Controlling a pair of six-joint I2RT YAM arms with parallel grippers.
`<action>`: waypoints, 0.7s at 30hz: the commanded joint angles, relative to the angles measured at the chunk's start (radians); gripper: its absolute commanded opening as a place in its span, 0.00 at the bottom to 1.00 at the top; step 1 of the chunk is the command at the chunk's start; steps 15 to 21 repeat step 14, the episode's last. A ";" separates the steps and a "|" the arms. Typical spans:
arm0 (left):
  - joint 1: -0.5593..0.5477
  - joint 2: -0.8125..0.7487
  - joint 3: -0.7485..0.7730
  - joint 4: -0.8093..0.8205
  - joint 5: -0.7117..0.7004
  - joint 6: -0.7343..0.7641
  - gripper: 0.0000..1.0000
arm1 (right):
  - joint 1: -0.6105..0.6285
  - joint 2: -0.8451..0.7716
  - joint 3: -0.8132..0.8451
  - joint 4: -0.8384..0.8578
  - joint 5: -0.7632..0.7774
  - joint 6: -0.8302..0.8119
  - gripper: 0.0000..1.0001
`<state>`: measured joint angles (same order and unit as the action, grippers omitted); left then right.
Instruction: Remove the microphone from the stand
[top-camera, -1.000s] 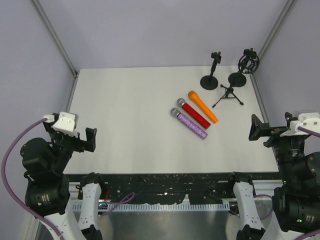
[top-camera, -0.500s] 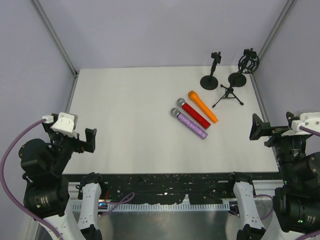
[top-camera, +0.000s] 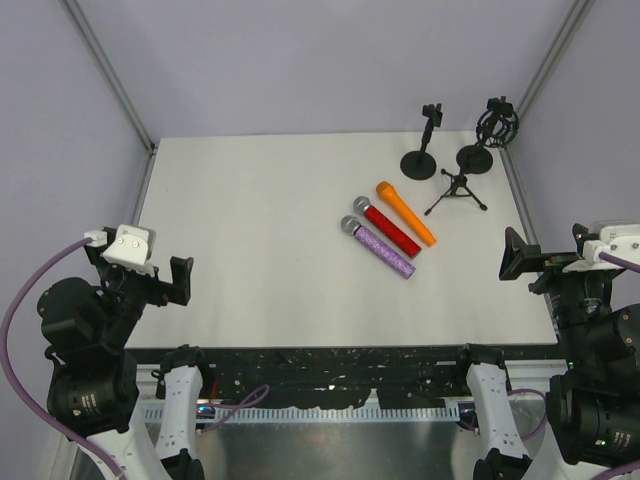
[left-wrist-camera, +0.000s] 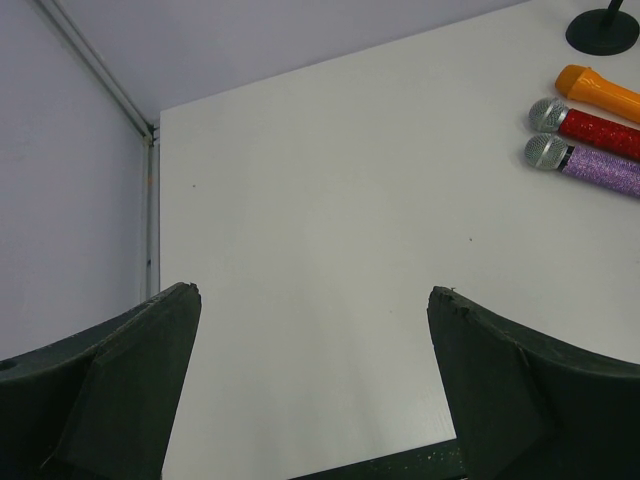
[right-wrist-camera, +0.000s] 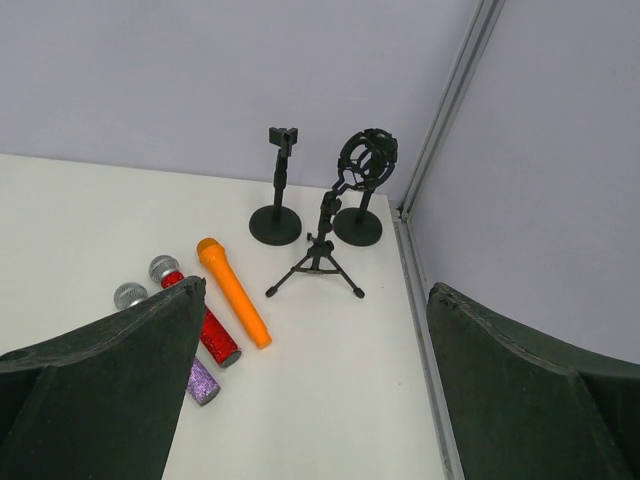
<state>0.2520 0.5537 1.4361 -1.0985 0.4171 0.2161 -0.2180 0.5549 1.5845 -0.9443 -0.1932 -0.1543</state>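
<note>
Three microphones lie side by side on the white table (top-camera: 250, 230): orange (top-camera: 405, 212), red glitter (top-camera: 388, 228) and purple glitter (top-camera: 378, 247). Behind them stand a clip stand on a round base (top-camera: 420, 160), a shock-mount stand (top-camera: 480, 150) and a small tripod stand (top-camera: 456, 190); none holds a microphone. My left gripper (top-camera: 162, 284) hangs open at the near left edge, far from them. My right gripper (top-camera: 545, 255) is open at the near right edge, facing the orange microphone (right-wrist-camera: 232, 292) and the tripod (right-wrist-camera: 318, 255). Nothing is between either pair of fingers.
Grey walls with metal corner posts (top-camera: 110, 85) close in the table at left, back and right. The stands crowd the back right corner near the right rail (right-wrist-camera: 425, 330). The left wrist view shows bare table (left-wrist-camera: 320, 200) ahead.
</note>
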 joint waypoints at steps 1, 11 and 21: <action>0.004 0.012 0.026 0.003 0.014 -0.012 1.00 | -0.003 0.020 0.028 0.022 0.006 0.007 0.95; 0.004 0.012 0.040 -0.008 0.019 -0.014 1.00 | -0.003 0.031 0.077 0.007 -0.002 0.012 0.95; 0.004 0.017 0.050 -0.011 0.023 -0.015 1.00 | -0.003 0.031 0.084 0.004 0.000 0.012 0.95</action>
